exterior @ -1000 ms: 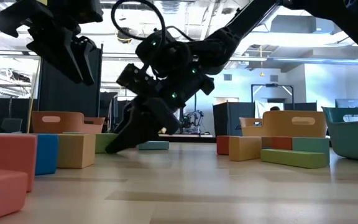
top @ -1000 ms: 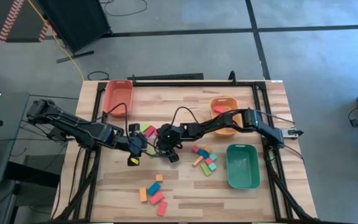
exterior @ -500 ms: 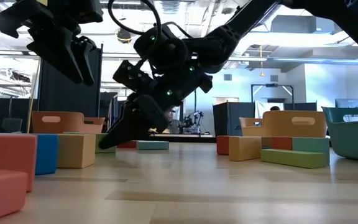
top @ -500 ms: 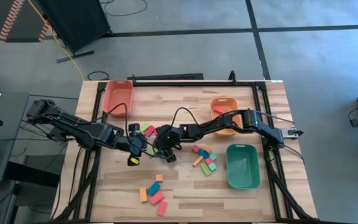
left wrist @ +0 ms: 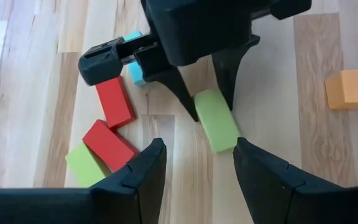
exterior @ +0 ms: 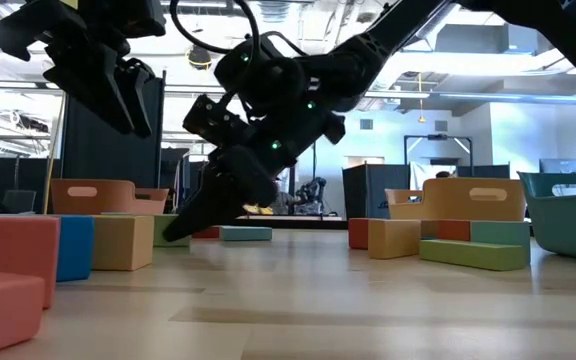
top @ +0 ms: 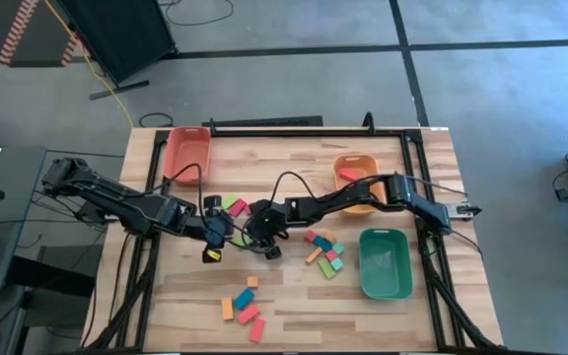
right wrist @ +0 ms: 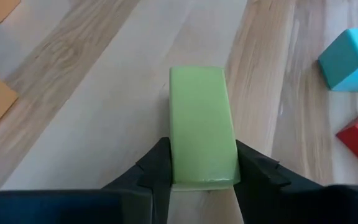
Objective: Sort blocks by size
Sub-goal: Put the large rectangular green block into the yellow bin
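A light green block (right wrist: 202,118) lies flat on the wooden table near its middle, and my right gripper (right wrist: 202,158) is shut on it. The left wrist view shows the same green block (left wrist: 216,124) between the right gripper's dark fingers (left wrist: 211,112). My left gripper (left wrist: 197,158) hovers just to the left of it, open and holding nothing. In the high view the left gripper (top: 217,233) and the right gripper (top: 264,242) stand close together. Red, green and teal blocks (left wrist: 107,140) lie beside them. My right gripper pinches the green block's two long sides (right wrist: 174,165) between its two fingers, at the end nearest the gripper. The fingers slant down from the table's right side, and the block reaches on past their tips. It lies flat on the table.
A red-orange tray (top: 187,153) stands at the far left, an orange tray (top: 355,173) at the back, right of centre, and a green tray (top: 385,264) at the right. Loose blocks lie in a cluster (top: 323,251) right of the grippers and in another (top: 245,306) near the front edge.
My right gripper's fingers have drawn together onto the green block, and the wrist has rolled a little. The block stays flat on the table. My left gripper has kept still.
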Robot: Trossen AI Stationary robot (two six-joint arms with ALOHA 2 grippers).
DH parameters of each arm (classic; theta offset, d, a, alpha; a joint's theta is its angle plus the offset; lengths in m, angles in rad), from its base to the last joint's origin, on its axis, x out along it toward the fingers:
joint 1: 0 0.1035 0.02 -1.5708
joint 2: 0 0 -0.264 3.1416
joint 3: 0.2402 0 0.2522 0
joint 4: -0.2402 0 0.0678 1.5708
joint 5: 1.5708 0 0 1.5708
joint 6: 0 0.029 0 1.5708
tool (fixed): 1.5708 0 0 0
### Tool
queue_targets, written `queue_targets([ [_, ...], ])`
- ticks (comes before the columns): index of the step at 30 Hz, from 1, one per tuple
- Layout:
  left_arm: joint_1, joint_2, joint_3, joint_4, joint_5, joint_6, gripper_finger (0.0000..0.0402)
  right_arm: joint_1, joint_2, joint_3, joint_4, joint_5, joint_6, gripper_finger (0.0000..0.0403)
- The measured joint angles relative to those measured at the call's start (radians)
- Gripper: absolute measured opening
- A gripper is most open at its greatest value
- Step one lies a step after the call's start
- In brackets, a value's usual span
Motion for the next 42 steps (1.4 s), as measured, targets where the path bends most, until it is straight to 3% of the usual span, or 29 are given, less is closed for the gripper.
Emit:
queue_targets([
  [8, -0.006, 0.000, 0.000, -0.021, 0.000, -0.004, 0.0178, 0.000, -0.094, -0.002, -0.232, 0.016, -0.018, 0.0161],
  [24, -0.006, 0.000, 0.000, -0.028, -0.002, -0.004, 0.0178, 0.004, -0.369, -0.004, -0.783, 0.277, -0.052, 0.0161],
  [37, -0.006, 0.000, -0.001, -0.028, -0.001, -0.004, 0.0178, 0.001, -0.604, -0.006, -1.200, 0.494, 0.133, 0.0161],
  [42, -0.006, 0.000, -0.001, -0.028, -0.001, -0.005, 0.0178, -0.026, -0.713, -0.094, -1.256, 0.578, 0.216, 0.0161],
])
